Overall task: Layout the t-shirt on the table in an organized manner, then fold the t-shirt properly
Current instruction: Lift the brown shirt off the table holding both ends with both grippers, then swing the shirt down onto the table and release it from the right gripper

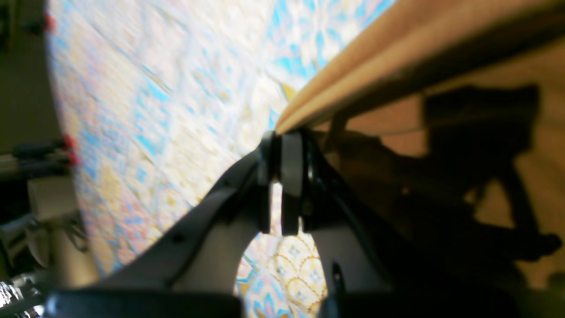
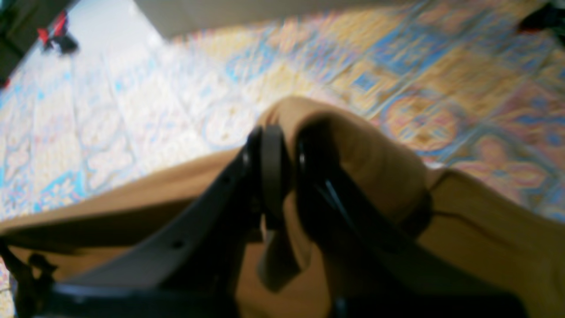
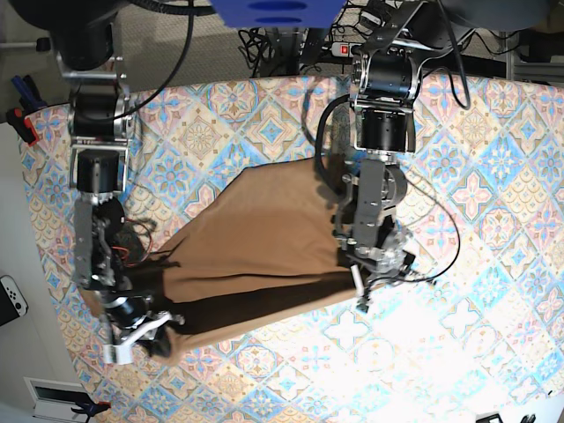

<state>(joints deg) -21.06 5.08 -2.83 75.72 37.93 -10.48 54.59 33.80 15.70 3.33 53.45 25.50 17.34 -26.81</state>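
Observation:
The tan-brown t-shirt [image 3: 264, 229] lies across the middle of the patterned table [image 3: 493, 159], its near edge pulled taut between my two grippers. In the base view my left gripper [image 3: 359, 295] is shut on the shirt's right corner. The left wrist view shows its fingertips [image 1: 280, 141] pinched on the cloth edge [image 1: 397, 44], above the tiles [image 1: 176, 88]. My right gripper [image 3: 154, 330] is shut on the left corner near the table's front. In the right wrist view its fingers [image 2: 278, 137] clamp a bunched fold of the shirt [image 2: 375, 159], with the table [image 2: 132, 110] behind. The lifted edge casts a dark shadow.
Red clamps [image 3: 18, 123] grip the table's left edge. A white controller [image 3: 9, 295] sits off the table at far left. Cables and power strips [image 3: 291, 44] crowd the back. A black cable [image 3: 441, 256] loops over the table beside the left arm.

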